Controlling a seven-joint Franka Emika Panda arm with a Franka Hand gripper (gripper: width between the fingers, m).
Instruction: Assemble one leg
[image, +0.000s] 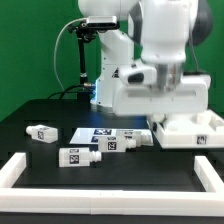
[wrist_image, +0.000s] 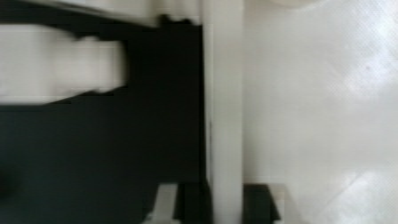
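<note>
Several legs lie on the black table in the exterior view, small white blocks with black-and-white tags: one (image: 42, 132) at the exterior view's left, one (image: 78, 156) nearer the front, and two (image: 115, 143) (image: 140, 138) beside the panel. The large white tray-like panel (image: 192, 133) sits at the exterior view's right. My gripper (image: 160, 118) reaches down onto its left rim. In the wrist view the gripper (wrist_image: 215, 205) is shut on that raised rim (wrist_image: 222, 110), a finger on each side. No leg is held.
The marker board (image: 98, 130) lies flat behind the middle legs. A thick white border (image: 110, 196) runs along the table's front and left sides. A blurred white shape (wrist_image: 63, 65) shows on the dark table in the wrist view.
</note>
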